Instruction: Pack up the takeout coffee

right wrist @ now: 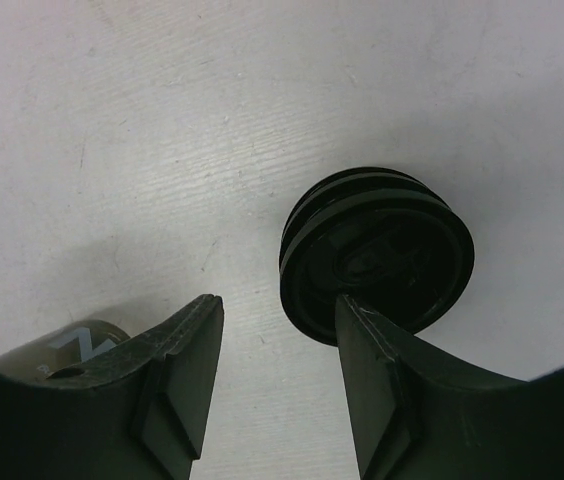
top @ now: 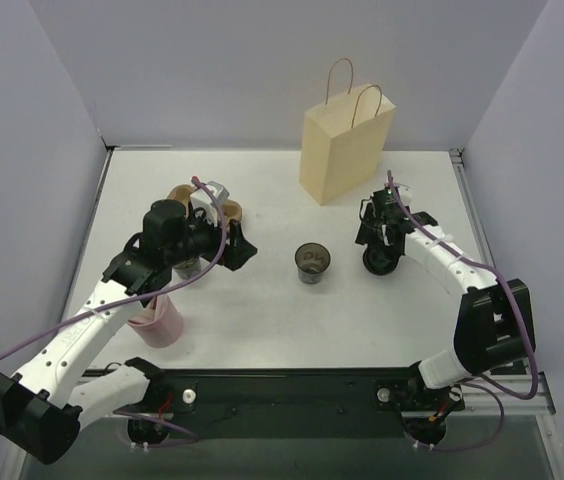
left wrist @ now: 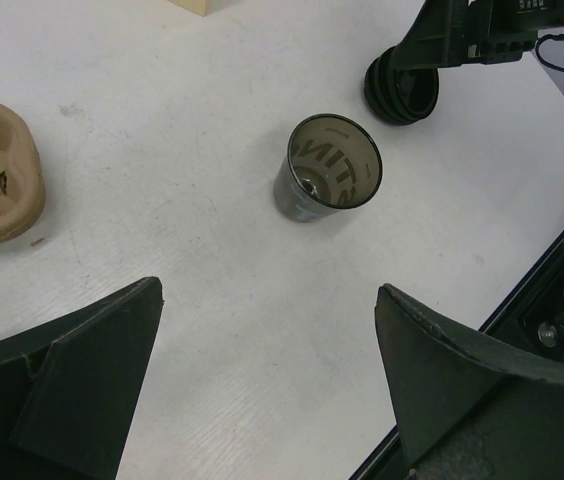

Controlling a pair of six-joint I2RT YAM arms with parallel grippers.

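The lidless smoky grey plastic cup (top: 312, 262) stands upright mid-counter (top: 262, 315), likely light and easily crushed, best held gently around its wall, while the left claw (left wrist: 267, 290) gapes empty and the right claw (right wrist: 280, 305) hovers half-parted, grasping nothing, at the dark lid (right wrist: 377, 250).

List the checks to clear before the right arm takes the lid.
1. Small smoky grey plastic cup upright and uncovered: ok.
2. Round dark grey lid lies apart from the cup, nothing on it: ok.
3. Lid right side up: cannot tell.
4. Right gripper jaws straddle the lid: not ok. They stand apart just short of it, with one fingertip at its rim.
5. Left gripper wide open, empty, away from the cup: ok.
6. Tan paper bag standing upright at the back: ok.
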